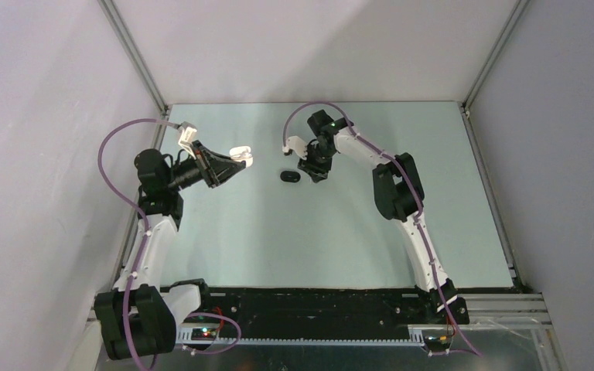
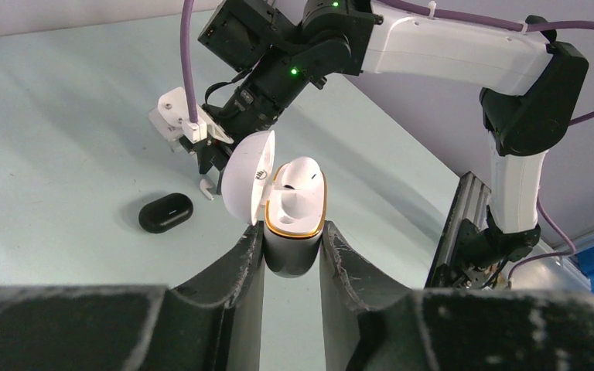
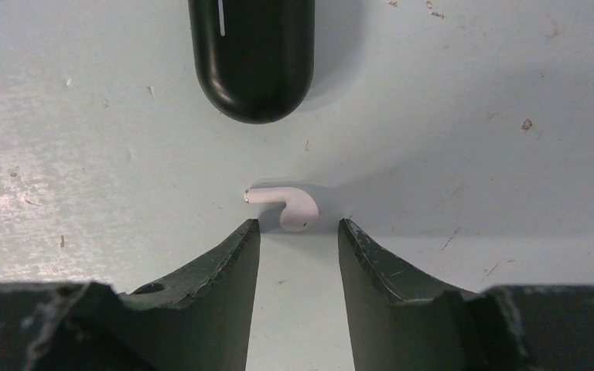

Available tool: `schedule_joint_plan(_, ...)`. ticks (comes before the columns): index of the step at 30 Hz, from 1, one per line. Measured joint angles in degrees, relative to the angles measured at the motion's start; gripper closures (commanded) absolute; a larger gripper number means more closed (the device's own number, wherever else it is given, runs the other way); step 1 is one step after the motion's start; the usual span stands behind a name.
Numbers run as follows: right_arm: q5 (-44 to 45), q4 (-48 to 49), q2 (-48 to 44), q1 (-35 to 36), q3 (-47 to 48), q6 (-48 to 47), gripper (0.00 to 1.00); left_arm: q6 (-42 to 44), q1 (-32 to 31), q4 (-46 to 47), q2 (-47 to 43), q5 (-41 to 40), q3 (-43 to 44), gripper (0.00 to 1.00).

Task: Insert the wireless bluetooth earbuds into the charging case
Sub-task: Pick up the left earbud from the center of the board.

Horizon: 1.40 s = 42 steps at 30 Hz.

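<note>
Top external view, open room: the pale green table (image 1: 317, 239) is bare in front of both arms. Grey walls close its left, far and right edges, and the work sits toward the far middle.
Left gripper (image 2: 292, 247): raised above the table, jaws clamped on the lower half of the charging case (image 2: 290, 216).
Charging case: held roughly upright, with a gold rim showing. Its lid (image 2: 249, 174) stands open to the left.
Earbuds, count: two. The seated earbud (image 2: 302, 182) rests in the case. The loose earbud (image 3: 286, 205) lies flat on the table, its stem pointing left in the right wrist view.
Right gripper (image 3: 298, 232): low over the table, jaws apart, with the fingertips just short of the loose earbud, one to each side.
Black oval case (image 3: 251, 54), count: one. It is closed and lies just beyond the loose earbud, not touching it.
Surface: matte, with small specks and scuffs.
Room: plain grey panels joined by metal frame rails.
</note>
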Motion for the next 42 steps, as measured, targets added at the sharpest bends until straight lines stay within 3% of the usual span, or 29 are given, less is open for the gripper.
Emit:
schedule_joint_plan(9,-0.04,0.11,0.28,0.07,0.44,-0.02,0.62,0.0,0.0,0.0,0.0,-0.31,0.0,1.0)
schedule_joint_plan(21,-0.44,0.26,0.35,0.57,0.46,-0.15,0.63,0.0,0.0,0.0,-0.02,-0.37,0.0,1.0)
schedule_joint_plan(25,-0.48,0.37,0.39,1.14,0.55,-0.59,0.71,0.0,0.0,0.0,-0.07,-0.37,0.0,1.0)
schedule_joint_plan(32,-0.46,0.35,0.39,1.22,0.55,-0.98,0.78,0.0,0.0,-0.22,-0.07,-0.37,0.0,1.0)
schedule_joint_plan(34,-0.5,0.35,0.39,1.14,0.55,-0.94,0.83,0.0,0.0,-0.22,-0.07,-0.39,0.0,1.0)
schedule_joint_plan(37,-0.48,0.66,0.11,0.9,0.17,-0.48,0.99,0.0,-0.02,-0.2,-0.07,-0.87,0.0,1.0)
schedule_joint_plan(42,3.21,5.27,-6.84,1.07,-9.22,-0.63,1.0,-0.42,-1.4,0.72,-0.07,-4.11,-0.26,1.0)
